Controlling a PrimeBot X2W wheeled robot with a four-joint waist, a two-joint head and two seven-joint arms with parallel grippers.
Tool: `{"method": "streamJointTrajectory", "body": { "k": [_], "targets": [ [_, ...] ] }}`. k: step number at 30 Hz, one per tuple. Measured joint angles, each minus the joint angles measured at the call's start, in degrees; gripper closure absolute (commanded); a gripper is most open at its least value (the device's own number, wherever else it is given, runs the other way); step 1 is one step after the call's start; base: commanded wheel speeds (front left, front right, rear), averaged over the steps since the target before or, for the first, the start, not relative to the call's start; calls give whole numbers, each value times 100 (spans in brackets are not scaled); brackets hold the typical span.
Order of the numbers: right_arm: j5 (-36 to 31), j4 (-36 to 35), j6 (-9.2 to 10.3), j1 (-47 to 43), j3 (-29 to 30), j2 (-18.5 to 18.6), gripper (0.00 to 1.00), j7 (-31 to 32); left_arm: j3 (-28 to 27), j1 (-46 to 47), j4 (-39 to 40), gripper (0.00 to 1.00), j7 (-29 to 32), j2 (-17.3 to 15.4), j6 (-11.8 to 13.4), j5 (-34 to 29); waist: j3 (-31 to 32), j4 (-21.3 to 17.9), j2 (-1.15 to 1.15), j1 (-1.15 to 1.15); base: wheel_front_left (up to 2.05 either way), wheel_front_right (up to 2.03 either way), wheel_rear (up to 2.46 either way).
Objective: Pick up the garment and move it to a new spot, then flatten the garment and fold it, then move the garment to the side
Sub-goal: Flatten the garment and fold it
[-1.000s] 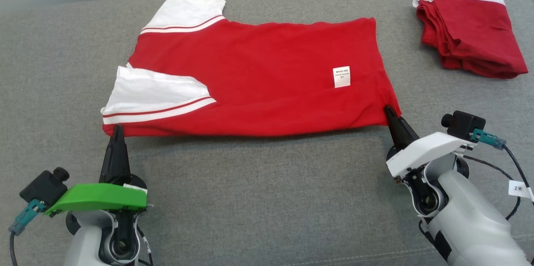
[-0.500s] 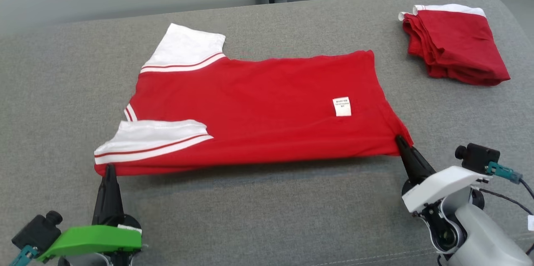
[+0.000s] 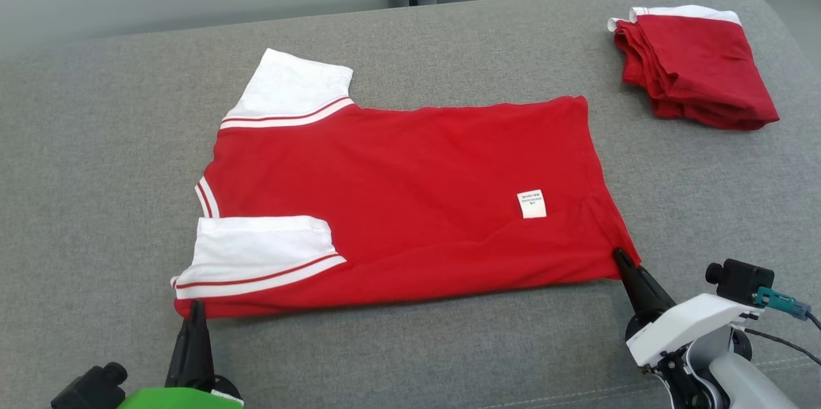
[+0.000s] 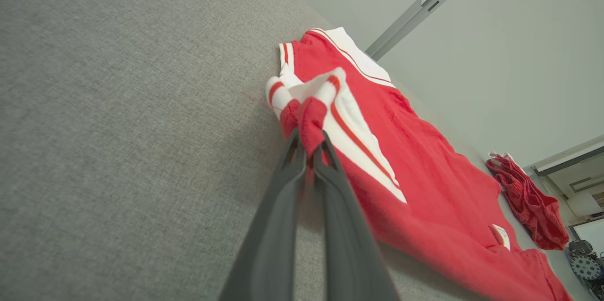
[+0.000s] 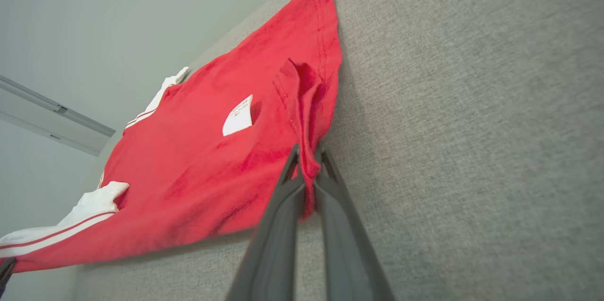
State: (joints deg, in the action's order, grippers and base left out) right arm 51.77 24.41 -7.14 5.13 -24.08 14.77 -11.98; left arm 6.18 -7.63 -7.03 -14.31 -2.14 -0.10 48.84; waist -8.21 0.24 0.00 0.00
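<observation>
Gripping only thin pinches, the left end effector (image 3: 195,310) and right end effector (image 3: 620,257) are clenched on the lower corners of the garment (image 3: 397,204), mid-frame on the grey cushion (image 3: 96,140); uneven pulling could slip a corner free

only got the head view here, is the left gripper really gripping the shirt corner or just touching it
observer: gripping; the left wrist view shows the left gripper shut on a bunched red and white fold of the shirt.
operator: and the right
observer: the right gripper is shut on the red hem corner, a strip of cloth poking through the pinch.
operator: near edge flat?
observer: no, the right wrist view shows it lifted off the grey cushion.
</observation>
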Motion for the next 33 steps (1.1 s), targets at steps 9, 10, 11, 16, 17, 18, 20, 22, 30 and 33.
{"method": "streamJointTrajectory", "body": {
  "k": [9,10,11,16,17,18,20,22,30,33],
  "targets": [
    [74,55,18,-5,-29,-41,100,145,136,95,-310,100,169,-63,216,-187,47,-51,0,0,0,0,0],
    [79,85,20,-12,-20,-43,100,146,134,116,-349,100,170,-62,222,-196,46,-54,0,0,0,0,0],
    [97,115,23,-18,-15,-48,100,153,132,135,-380,100,175,-63,253,-201,46,-57,0,0,0,0,0],
    [129,246,67,-79,9,-79,100,153,133,211,-552,100,226,-62,274,-231,52,-70,0,0,0,0,0],
    [141,278,68,-90,15,-90,100,153,140,216,-581,100,254,-62,296,-231,55,-73,0,0,0,0,0],
    [149,307,68,-90,20,-105,96,153,145,230,-632,100,289,-63,318,-232,59,-76,0,0,0,0,0],
    [152,350,69,-90,21,-136,69,153,166,257,-742,100,353,-69,337,-248,68,-83,0,0,0,0,0],
    [153,398,74,-89,25,-166,13,152,182,266,-803,81,383,-79,342,-290,79,-91,0,0,0,0,0],
    [157,500,123,-89,94,-175,0,119,141,269,-914,0,419,-120,394,-314,130,-95,0,0,0,0,0],
    [156,506,126,-96,160,-67,0,80,67,260,-923,0,417,-179,424,-314,164,-88,0,0,0,0,0]
  ]
}}
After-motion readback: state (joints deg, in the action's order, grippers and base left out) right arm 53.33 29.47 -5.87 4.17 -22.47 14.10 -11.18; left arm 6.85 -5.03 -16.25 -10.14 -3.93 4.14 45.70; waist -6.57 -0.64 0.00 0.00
